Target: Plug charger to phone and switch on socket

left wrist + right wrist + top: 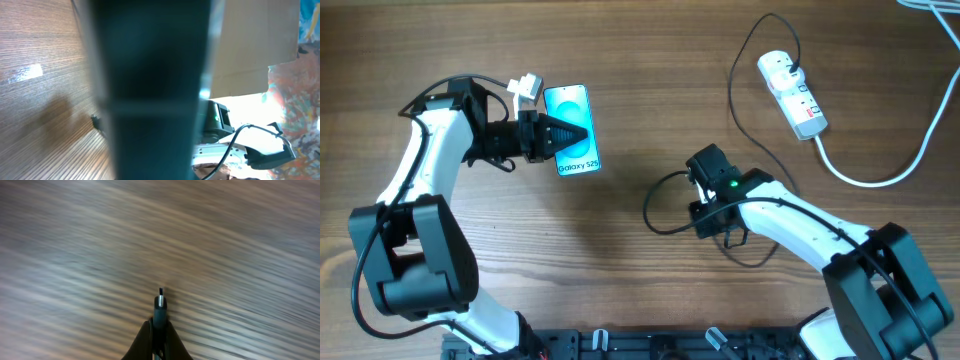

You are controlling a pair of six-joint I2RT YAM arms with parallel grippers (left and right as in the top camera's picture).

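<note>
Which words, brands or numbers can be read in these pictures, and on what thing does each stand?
"Galaxy S25": on the phone, in dark letters at its white end, overhead view.
Socket: any marking on it is too small to read.
Both wrist views: no text.

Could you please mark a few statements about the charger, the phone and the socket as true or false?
1. The right end effector is shut on the connector end of the charger. True.
2. The charger is plugged into the phone. False: the connector tip sits bare in the right end effector, well apart from the phone.
3. The phone's screen is dark. False: it glows teal, with a white strip of text at one end.
4. The charger's black cable runs up to the socket. True.
5. The left end effector is at the socket. False: it is at the phone, on the other side of the table from the socket.
</note>
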